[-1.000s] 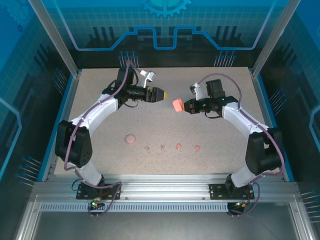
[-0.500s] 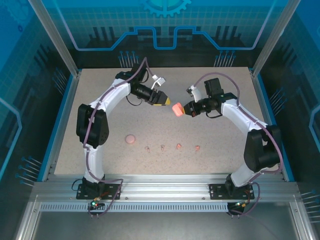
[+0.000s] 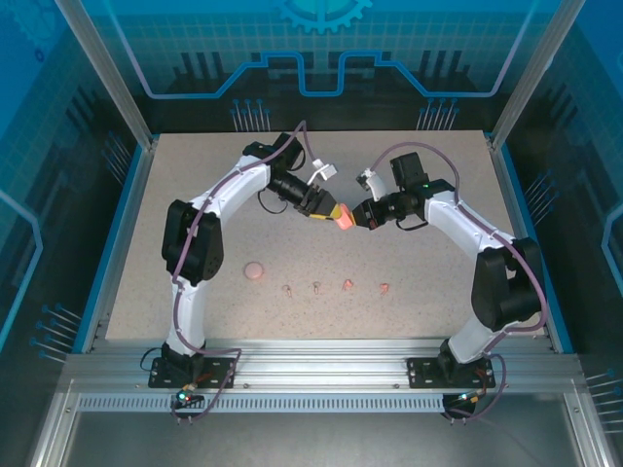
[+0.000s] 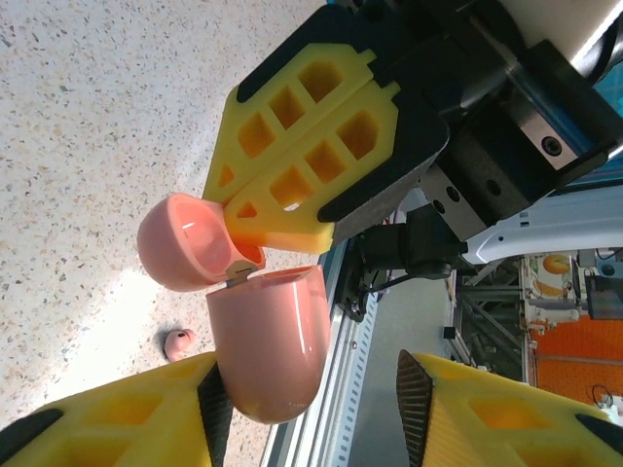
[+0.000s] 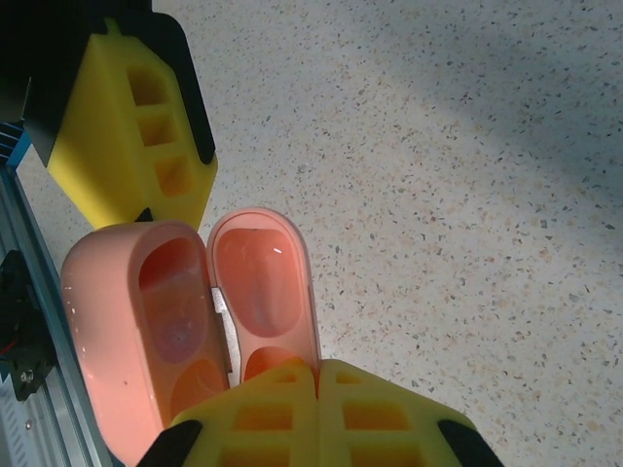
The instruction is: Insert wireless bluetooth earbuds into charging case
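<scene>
The pink charging case (image 3: 344,220) hangs open above the middle of the table. My right gripper (image 3: 356,216) is shut on the rim of its lid (image 5: 261,282), fingertips (image 5: 318,368) pressed together. In the left wrist view the case body (image 4: 268,341) hangs between the jaws of my left gripper (image 4: 313,375). That gripper (image 3: 334,210) is open: one pad lies against the body and the other stands well apart. Both hollows of the case look empty. The earbuds lie in a row near the front: two thin pale ones (image 3: 288,289) (image 3: 317,286) and two salmon nubs (image 3: 348,284) (image 3: 384,287).
A second small pink round piece (image 3: 254,271) lies on the speckled table left of the row of earbuds. One salmon nub (image 4: 178,341) shows below the case in the left wrist view. Blue walls (image 3: 117,233) and metal rails (image 3: 311,365) frame the table.
My left arm has swung right to the case, and its jaws have narrowed around the case body. The right gripper has shifted slightly left with the case, still shut.
</scene>
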`<state>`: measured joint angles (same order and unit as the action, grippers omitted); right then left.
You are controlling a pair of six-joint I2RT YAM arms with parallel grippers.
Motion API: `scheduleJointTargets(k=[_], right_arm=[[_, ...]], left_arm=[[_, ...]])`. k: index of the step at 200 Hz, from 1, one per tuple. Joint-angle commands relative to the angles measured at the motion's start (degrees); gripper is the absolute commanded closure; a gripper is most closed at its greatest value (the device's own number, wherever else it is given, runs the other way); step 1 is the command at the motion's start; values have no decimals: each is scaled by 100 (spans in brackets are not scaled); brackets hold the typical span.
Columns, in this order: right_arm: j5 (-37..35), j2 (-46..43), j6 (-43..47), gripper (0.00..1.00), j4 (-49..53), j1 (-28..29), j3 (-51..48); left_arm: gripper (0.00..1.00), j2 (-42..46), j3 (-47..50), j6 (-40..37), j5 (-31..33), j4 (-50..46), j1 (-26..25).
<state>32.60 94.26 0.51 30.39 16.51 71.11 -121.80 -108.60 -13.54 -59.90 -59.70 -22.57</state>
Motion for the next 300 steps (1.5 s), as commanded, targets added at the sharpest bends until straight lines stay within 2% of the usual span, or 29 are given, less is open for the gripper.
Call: scheduleJointTargets(k=[1,60,209,228,272,280,300], right_arm=[[171,24,39,100,-24,80,175],[264,-101,-11,100,-41,102,190],[279,-22,-75,100,-68,116,278],[264,-22,-74,100,-67,115,276],[72,-22,-164,100,-67,79,322],[-3,-22,-259,88,-68,27,337],[-36,-201,-543,62,-166,-140,308]], left_arm=[[49,-46,-153,-105,-225,-147,-53],[46,-210,-277,53,-197,15,-48],[61,-414,-348,-24,-268,-45,-95],[66,-423,-363,-22,-268,-35,-95],[95,-407,-364,-96,-268,-139,-92],[100,-390,-351,-127,-268,-147,-90],[100,-266,-198,-51,-186,11,-75]])
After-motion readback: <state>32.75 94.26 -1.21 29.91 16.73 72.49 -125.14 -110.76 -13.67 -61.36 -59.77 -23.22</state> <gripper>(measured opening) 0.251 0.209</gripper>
